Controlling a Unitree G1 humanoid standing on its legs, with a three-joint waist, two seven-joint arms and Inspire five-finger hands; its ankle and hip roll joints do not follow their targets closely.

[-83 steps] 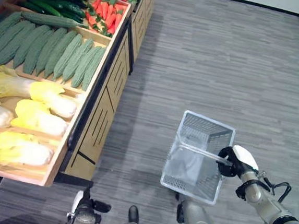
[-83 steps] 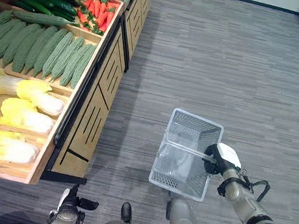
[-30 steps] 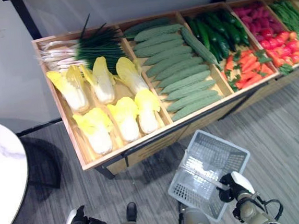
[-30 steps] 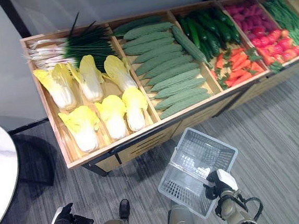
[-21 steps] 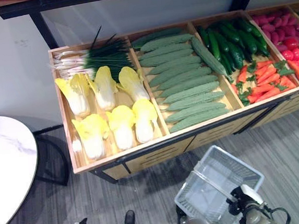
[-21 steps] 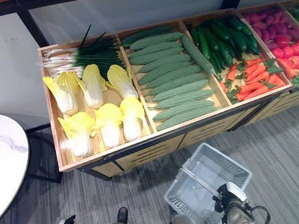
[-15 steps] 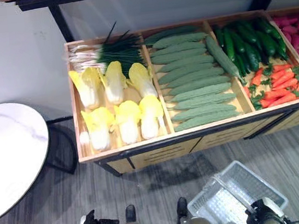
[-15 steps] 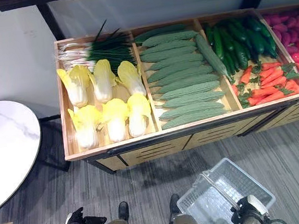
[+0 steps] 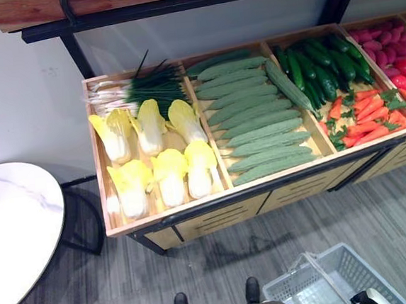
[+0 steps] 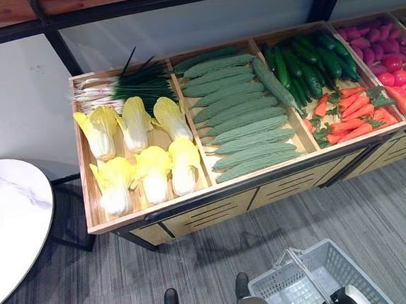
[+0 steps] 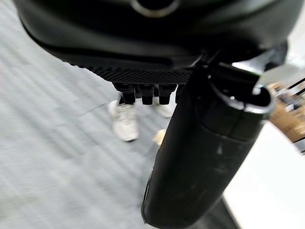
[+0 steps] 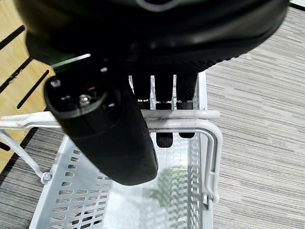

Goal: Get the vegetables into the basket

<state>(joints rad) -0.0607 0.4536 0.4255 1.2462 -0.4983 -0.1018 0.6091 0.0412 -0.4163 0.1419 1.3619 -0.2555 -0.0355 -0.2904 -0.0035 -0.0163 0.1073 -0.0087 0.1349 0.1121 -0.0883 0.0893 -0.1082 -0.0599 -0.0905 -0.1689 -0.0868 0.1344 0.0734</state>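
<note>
A white slatted plastic basket [image 9: 328, 287] hangs low at my right, just in front of the stand, and I see nothing lying in it. My right hand [image 12: 109, 138] is shut on the basket's handle [image 12: 190, 114], fingers curled over the bar; the hand also shows beside the basket [image 10: 347, 299]. On the wooden stand [image 9: 194, 213] lie napa cabbages [image 9: 158, 163], bitter gourds [image 9: 257, 126], green onions [image 9: 141, 90], cucumbers [image 9: 320, 63] and carrots [image 9: 367, 116]. My left hand [image 11: 205, 157] hangs over the floor with spread fingers, holding nothing.
A round white table [image 9: 11, 233] stands at the left of the stand. Red and pink vegetables [image 9: 393, 50] fill the far right bin. A shelf with a black frame [image 9: 175, 1] overhangs the stand. A person's white shoes [image 11: 124, 121] stand on the grey floor.
The camera has swung round, so the stand now lies squarely ahead and the basket sits at the picture's lower edge. My right hand has kept hold of the handle throughout.
</note>
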